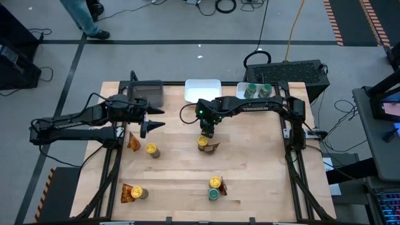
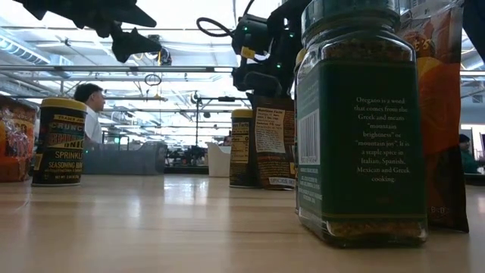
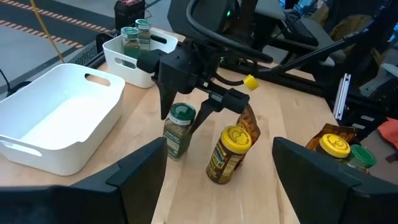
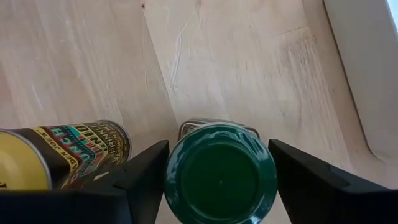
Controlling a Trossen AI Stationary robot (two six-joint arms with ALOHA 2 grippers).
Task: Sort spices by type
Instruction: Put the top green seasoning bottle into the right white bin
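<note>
Oregano jar with its green lid is looming right at the low lens, but I'm working on another: the green-lidded jar sitting between my right gripper fingers near table centre, a yellow-lidded jar just beside it at its nine o'clock in my wrist picture. I'm judging I should be closing squarely on the lid, keeping clear of that neighbour, then lifting straight. My fingers are spread wide, either side, gripping nothing yet. Left gripper is waiting parted at the table's nine o'clock side.
</note>
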